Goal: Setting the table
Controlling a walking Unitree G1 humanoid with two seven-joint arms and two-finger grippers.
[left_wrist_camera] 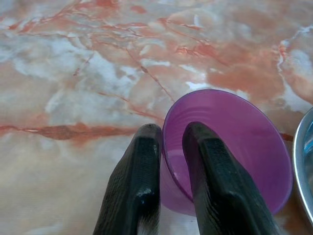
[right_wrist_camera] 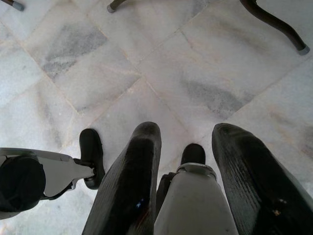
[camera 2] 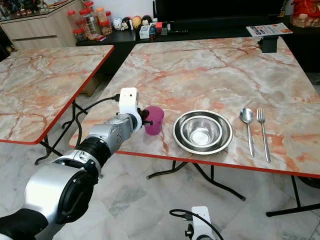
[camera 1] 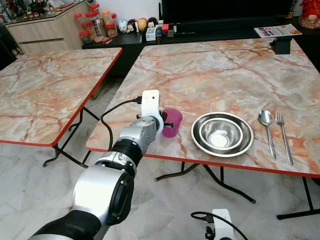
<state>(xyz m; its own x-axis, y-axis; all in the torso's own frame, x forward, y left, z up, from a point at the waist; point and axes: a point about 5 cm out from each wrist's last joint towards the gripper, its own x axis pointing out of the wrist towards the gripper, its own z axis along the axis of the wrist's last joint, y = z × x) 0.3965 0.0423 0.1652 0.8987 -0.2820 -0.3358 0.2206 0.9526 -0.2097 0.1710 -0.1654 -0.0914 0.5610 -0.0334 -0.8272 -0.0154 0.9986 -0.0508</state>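
Observation:
A purple plastic cup (camera 1: 171, 122) stands near the front edge of the marble table (camera 1: 225, 75), just left of a steel bowl (camera 1: 222, 133). My left gripper (left_wrist_camera: 171, 152) is shut on the cup's rim (left_wrist_camera: 230, 147), one finger inside the cup and one outside. A spoon (camera 1: 267, 130) and a fork (camera 1: 283, 135) lie side by side to the right of the bowl. My right gripper (right_wrist_camera: 186, 142) hangs low over the tiled floor, open, holding nothing.
A second marble table (camera 1: 45, 90) stands to the left across a narrow gap. A magazine (camera 1: 277, 30) and a black block (camera 1: 282, 45) sit at the far right corner. Jars and figurines line a dark shelf (camera 1: 125, 27) behind. Table legs (right_wrist_camera: 274, 24) stand on the floor.

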